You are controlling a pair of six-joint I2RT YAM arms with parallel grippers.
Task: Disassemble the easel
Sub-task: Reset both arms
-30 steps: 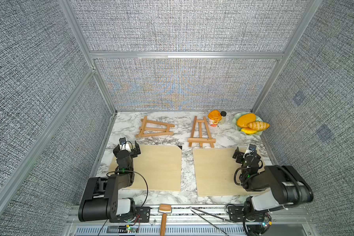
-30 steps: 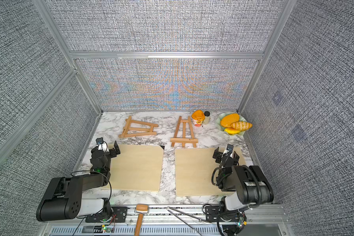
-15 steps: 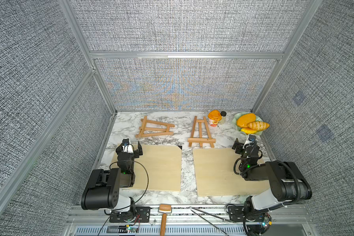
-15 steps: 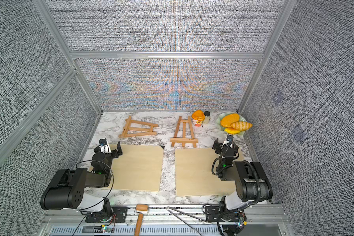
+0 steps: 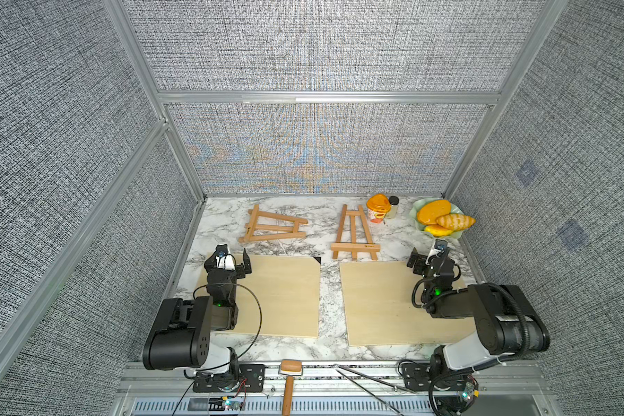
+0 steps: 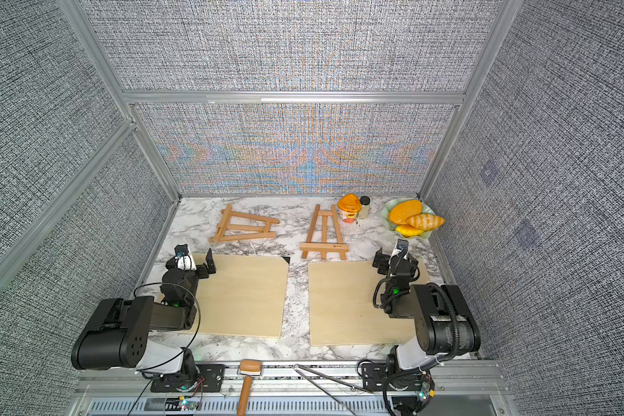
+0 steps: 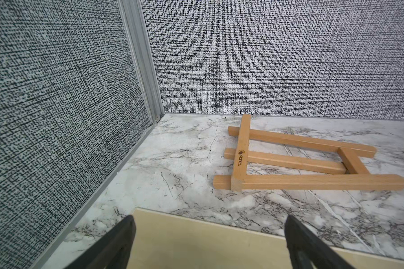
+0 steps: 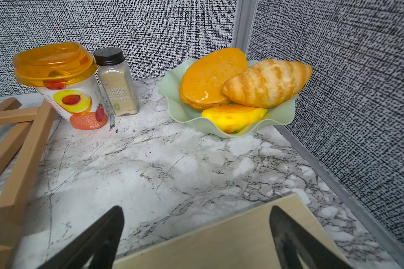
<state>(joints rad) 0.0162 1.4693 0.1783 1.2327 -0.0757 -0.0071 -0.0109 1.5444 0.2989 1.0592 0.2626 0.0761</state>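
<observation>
Two wooden easels lie flat and whole on the marble bench [image 5: 224,219]. The left easel [image 5: 272,228] is at eleven o'clock from the bench's middle, ledge bar turned to nine. The right easel [image 5: 353,234] is at one o'clock, ledge bar toward six, just beyond the right plywood board [image 5: 386,306]. Neither has shifted since a second ago.

The left gripper [image 7: 209,229] hangs over the far edge of the left plywood board [image 5: 281,295], jaws spread wide, holding nothing. The right gripper [image 8: 196,216] is equally wide and empty. It has crept toward twelve, and both elbows have risen.

At two o'clock stand an orange-lidded cup [image 8: 63,86], a seasoning powder bottle [image 8: 117,83] and a green bowl [image 8: 280,116] holding a croissant [image 8: 266,81].
</observation>
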